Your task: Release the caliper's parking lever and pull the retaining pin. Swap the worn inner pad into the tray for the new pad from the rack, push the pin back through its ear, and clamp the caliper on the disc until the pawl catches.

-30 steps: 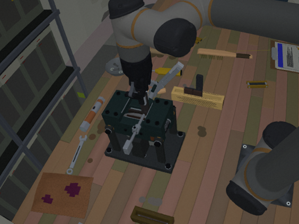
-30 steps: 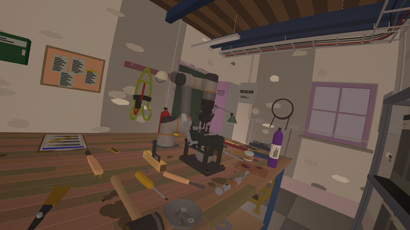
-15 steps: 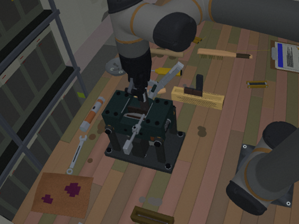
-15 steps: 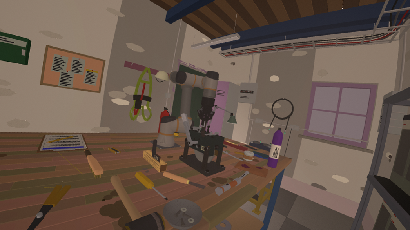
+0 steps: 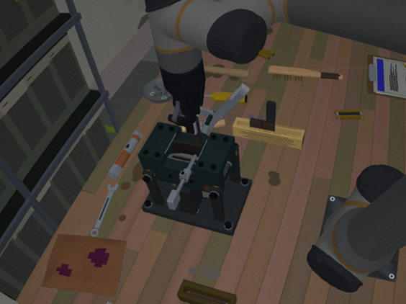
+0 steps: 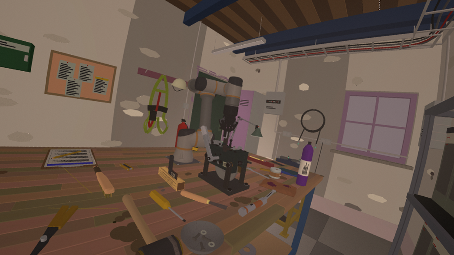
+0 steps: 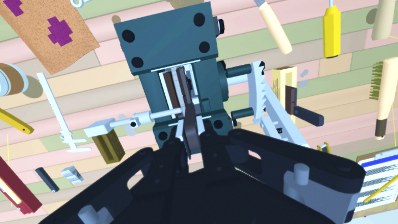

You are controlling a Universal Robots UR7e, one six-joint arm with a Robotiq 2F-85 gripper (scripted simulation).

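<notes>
The worn inner pad (image 7: 186, 100), a thin grey-brown plate, stands in the slot of the dark green caliper (image 5: 189, 159) with its upper end clamped in my closed gripper (image 7: 192, 139), which hangs straight above the caliper (image 6: 226, 157). The retaining pin (image 5: 182, 177) with its white handle sticks out of the caliper's near side, drawn back from the slot. The toothed parking lever (image 5: 225, 106) leans up behind the caliper. The new pad (image 5: 261, 124) stands upright in the pale yellow rack (image 5: 268, 133) to the right. The olive tray (image 5: 206, 297) lies near the bench's front.
A chisel (image 7: 274, 26), a yellow screwdriver (image 7: 331, 30) and a wire brush (image 5: 304, 72) lie behind the caliper. A spanner (image 5: 103, 210), a marker (image 5: 125, 154) and a cork mat (image 5: 84, 264) lie to its left. The arm's base (image 5: 358, 240) stands at the right.
</notes>
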